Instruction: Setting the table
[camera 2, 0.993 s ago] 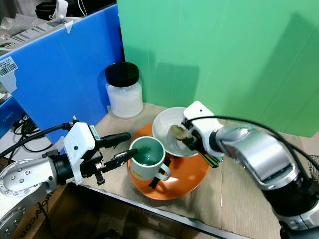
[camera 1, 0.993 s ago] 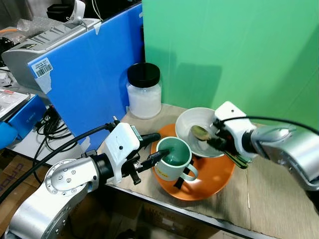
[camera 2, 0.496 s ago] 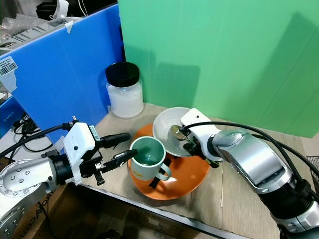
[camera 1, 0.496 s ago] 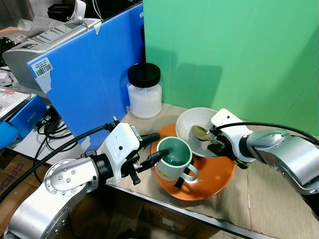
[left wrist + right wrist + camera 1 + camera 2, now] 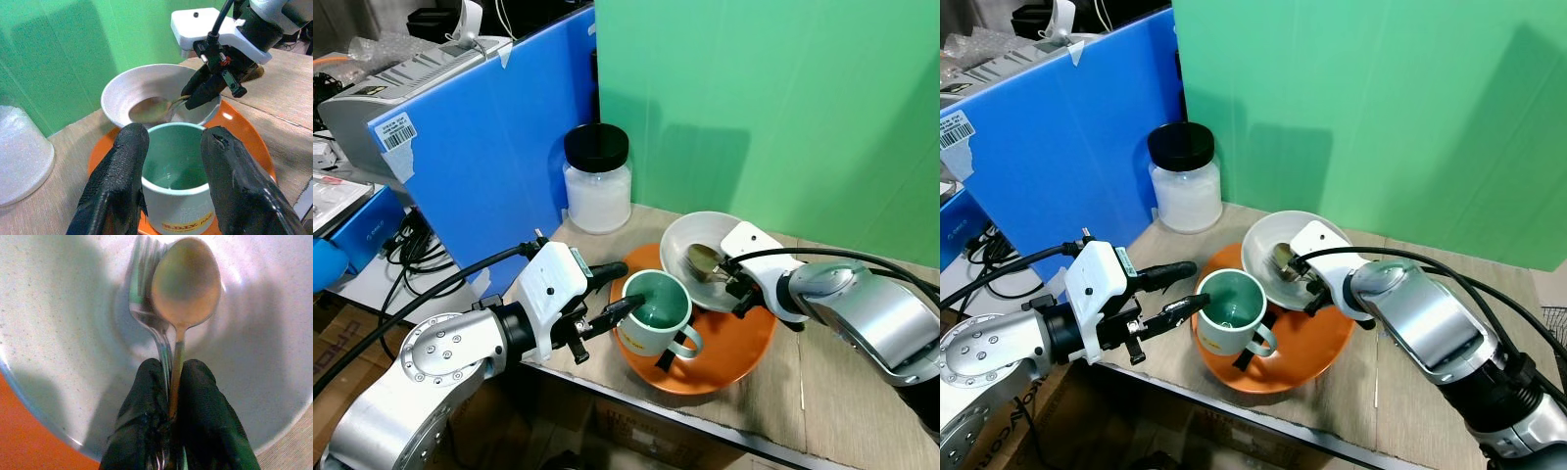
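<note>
Left claw (image 5: 607, 291) spread wide, both fingers above the green mug (image 5: 652, 311), apparently readied to lift it off the orange plate (image 5: 729, 354) at the desk (image 5: 847, 397) edge. Right claw (image 5: 168, 416) pinched on spoon (image 5: 185, 284) and fork (image 5: 142, 293) handles together, their heads inside the white bowl (image 5: 690, 235), presumably to be set down there.

My left gripper (image 5: 617, 289) hovers above the mug (image 5: 653, 311), jar (image 5: 597, 179) behind; bowl (image 5: 705, 257) crowds its far side; bare table (image 5: 862, 392) lies open rightward.
</note>
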Controlling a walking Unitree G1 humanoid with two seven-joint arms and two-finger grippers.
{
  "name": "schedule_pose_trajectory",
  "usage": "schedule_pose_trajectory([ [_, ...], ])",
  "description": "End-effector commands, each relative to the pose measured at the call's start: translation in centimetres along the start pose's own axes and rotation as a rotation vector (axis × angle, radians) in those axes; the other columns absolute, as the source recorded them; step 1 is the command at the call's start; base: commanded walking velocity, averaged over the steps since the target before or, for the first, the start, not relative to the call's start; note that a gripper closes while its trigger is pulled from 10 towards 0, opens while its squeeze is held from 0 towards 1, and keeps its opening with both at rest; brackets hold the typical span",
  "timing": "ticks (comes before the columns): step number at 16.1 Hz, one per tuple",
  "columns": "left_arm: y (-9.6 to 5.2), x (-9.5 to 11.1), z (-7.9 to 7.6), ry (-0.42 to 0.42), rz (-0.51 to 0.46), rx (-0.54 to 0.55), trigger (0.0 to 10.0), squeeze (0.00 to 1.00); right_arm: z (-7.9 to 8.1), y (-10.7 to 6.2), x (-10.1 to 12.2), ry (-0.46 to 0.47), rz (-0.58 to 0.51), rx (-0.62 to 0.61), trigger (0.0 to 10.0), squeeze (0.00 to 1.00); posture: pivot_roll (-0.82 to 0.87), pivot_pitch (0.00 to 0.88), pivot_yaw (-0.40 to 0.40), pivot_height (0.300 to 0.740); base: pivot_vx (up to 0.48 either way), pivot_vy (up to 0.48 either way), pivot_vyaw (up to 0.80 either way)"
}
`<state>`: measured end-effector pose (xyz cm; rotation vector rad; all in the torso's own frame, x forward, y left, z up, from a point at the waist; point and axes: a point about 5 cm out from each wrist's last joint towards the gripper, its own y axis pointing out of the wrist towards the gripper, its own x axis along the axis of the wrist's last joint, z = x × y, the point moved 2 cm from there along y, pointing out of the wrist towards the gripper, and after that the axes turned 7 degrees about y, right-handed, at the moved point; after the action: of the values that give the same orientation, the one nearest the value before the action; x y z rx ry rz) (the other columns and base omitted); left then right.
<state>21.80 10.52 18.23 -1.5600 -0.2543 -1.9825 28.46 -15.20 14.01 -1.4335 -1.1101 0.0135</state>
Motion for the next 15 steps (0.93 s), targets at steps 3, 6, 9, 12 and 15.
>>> schedule_pose_trajectory([
  [3,0.0,0.2,-0.3,0.011,-0.005,-0.015,10.0,0.00,-0.3,-0.2,0.5,-0.014,-0.015,-0.015,0.3,0.00,0.09,0.000,0.000,0.740,0.000,0.000,0.00],
  [6,0.0,0.2,-0.2,0.016,-0.007,-0.013,10.0,0.00,-0.6,-0.6,0.9,-0.009,-0.036,-0.020,1.8,0.00,0.09,0.000,0.001,0.740,0.000,0.000,0.00],
  [9,0.0,0.3,-0.2,0.020,-0.007,-0.016,10.0,0.00,-1.4,-1.1,1.7,0.009,-0.078,-0.045,8.9,0.00,0.09,0.000,0.006,0.740,0.000,0.000,0.00],
  [12,0.1,0.4,-0.2,0.028,-0.011,-0.020,10.0,0.00,-1.8,-1.6,2.4,0.022,-0.140,-0.063,10.0,0.00,0.09,0.000,0.008,0.740,0.000,0.000,0.00],
  [15,0.1,0.4,-0.2,0.030,-0.013,-0.024,10.0,0.00,-1.7,-1.7,2.4,0.030,-0.145,-0.052,10.0,0.04,0.09,0.000,0.010,0.740,0.000,0.000,0.00],
])
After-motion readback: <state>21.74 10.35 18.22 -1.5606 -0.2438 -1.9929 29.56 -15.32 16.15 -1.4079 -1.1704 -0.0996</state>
